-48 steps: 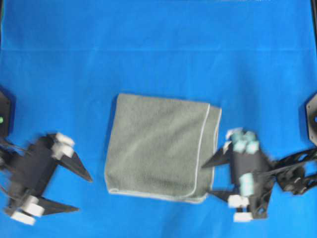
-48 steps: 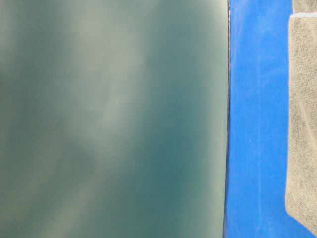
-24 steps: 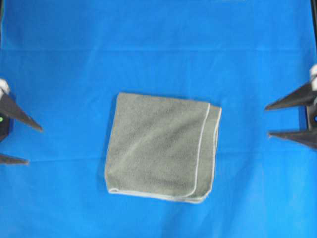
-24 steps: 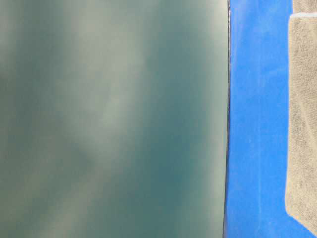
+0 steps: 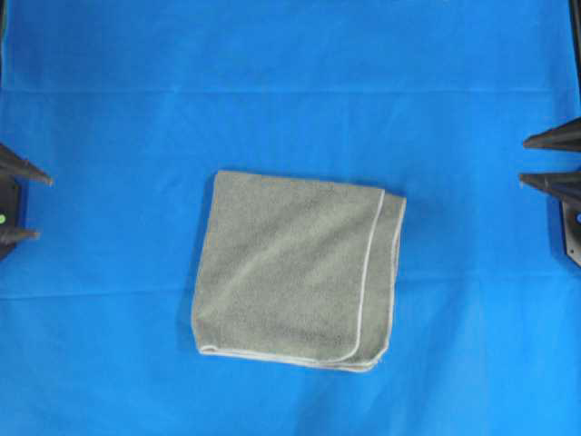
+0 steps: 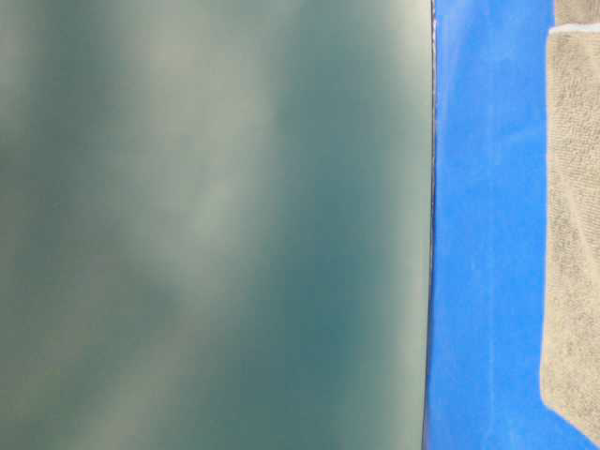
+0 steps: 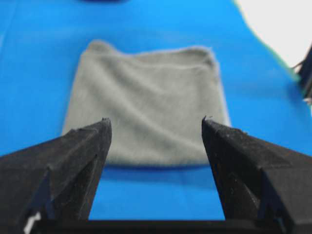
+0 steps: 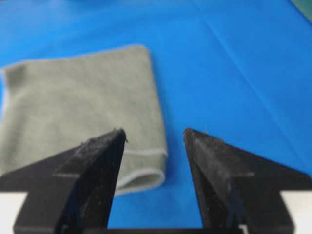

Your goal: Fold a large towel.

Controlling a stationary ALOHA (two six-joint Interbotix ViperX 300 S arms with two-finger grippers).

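towel (image 5: 295, 268): folded, lying flat mid blue sheet (image 5: 290, 82), grey-green and fuzzy, pale hem curving down its right side, layers offset there | my left gripper (image 7: 155, 127): fingers spread, holding nothing, well apart from it | my right gripper (image 8: 155, 134): fingers spread, empty | table-level view: mostly blurred, possibly a dark panel

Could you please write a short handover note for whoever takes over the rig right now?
Left pincer: open, empty, at the left edge of the overhead view, clear of the towel.
Right pincer: open, empty, at the right edge, also clear.
Towel: lies folded flat mid-sheet on the blue sheet, upper layer's hem set slightly in from the right edge, nothing touching it.
Done: towel is folded into a compact rectangle.
Left: probably nothing; possibly square up the offset right edges.
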